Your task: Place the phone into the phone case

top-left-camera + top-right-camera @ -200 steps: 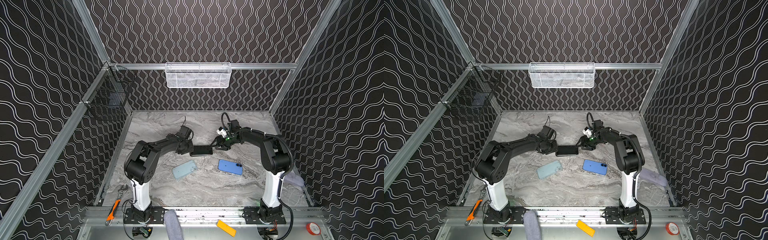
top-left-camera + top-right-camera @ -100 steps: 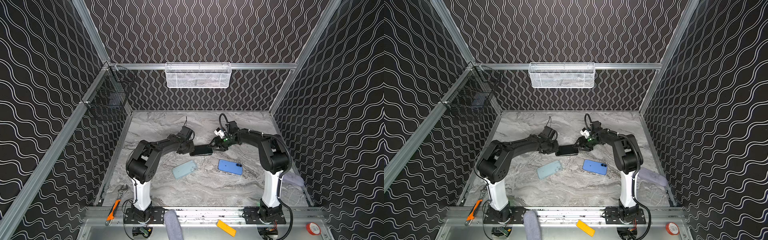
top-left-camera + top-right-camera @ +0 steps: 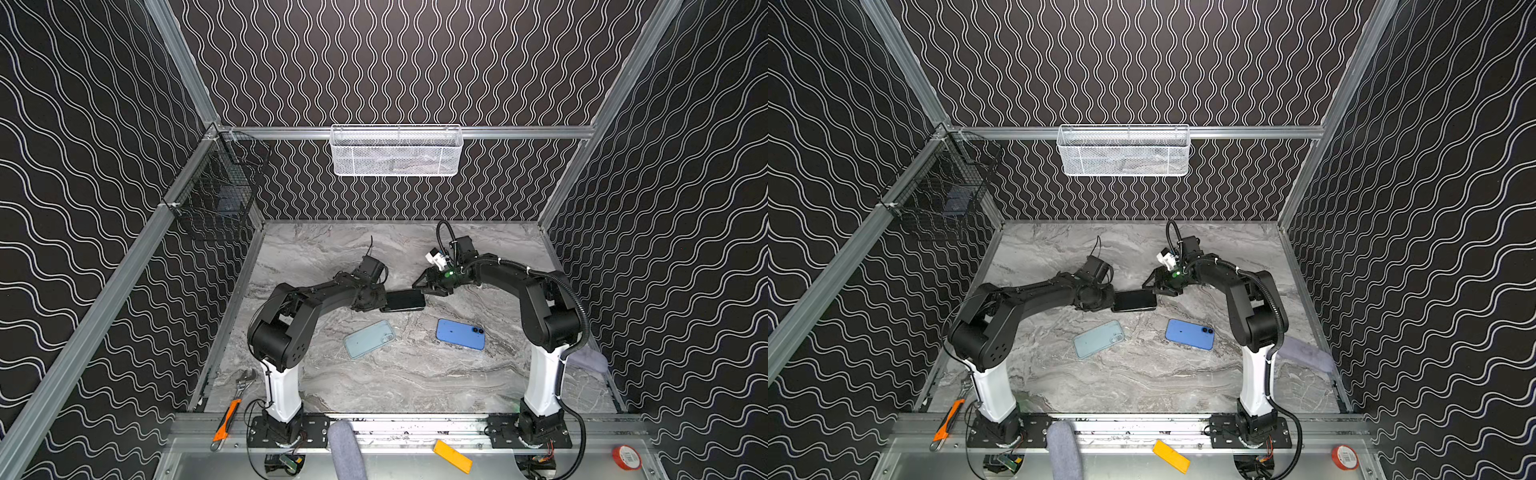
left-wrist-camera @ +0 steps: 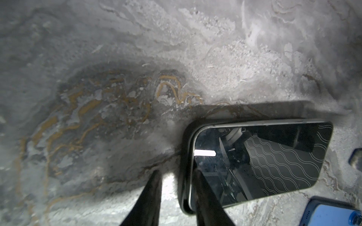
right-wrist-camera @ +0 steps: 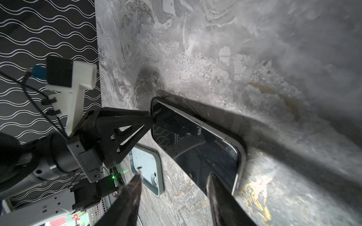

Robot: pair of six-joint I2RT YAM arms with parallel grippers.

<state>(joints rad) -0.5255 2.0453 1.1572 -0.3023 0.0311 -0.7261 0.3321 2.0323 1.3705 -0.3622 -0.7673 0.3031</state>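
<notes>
The black phone [image 3: 402, 300] lies screen up in the middle of the counter [image 3: 374, 386], between my two tools. In the left wrist view a black case [image 4: 185, 156] shows as a dark rim around its short end. There the rim seems to stand a little off the phone, so I judge this end is not yet seated.

My left tool [image 4: 176, 172] is narrow and stands astride that end, one finger over the glass and one outside the rim. I cannot tell if it pinches. My right tool [image 5: 174, 176] is wide and holds nothing, at the phone's other end.

To do this well, I should steady the far end with the right tool and press the near end down gently, without sliding the case. The blue phone [image 3: 460, 333] and the pale case [image 3: 369, 338] lie lower in the frame, apart.
</notes>
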